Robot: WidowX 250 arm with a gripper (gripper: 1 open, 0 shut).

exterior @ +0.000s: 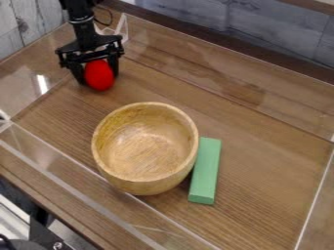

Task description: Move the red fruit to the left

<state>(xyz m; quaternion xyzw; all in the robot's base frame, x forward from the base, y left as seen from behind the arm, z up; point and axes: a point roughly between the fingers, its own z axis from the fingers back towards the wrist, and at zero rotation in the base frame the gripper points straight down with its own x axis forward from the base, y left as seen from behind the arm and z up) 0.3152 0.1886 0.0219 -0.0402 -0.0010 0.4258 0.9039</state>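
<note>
1. The red fruit [98, 74] sits on the wooden table near its far left corner, close to the clear wall on the left. It is small, rounded and glossy bright red, like moulded plastic.
2. Its leafy top is hidden behind the tool, so which way it points and where its long axis runs cannot be told; only a rounded red bulge shows.
3. The gripper [89, 66] hangs straight down over the fruit, black and matte, its two fingers closed on the fruit with one on each side. The pads touch the fruit.
4. The table [261, 127] is brown wood with a fine straight grain, ringed by low transparent walls that catch reflections.
5. The wooden bowl [145, 147] stands well apart from the fruit, nearer the camera, round, pale, thick-walled, its grain showing inside.
6. A green block [206, 170] lies flat just beside the bowl's right side, a long matte rectangle with its long axis running roughly toward the camera.
</note>
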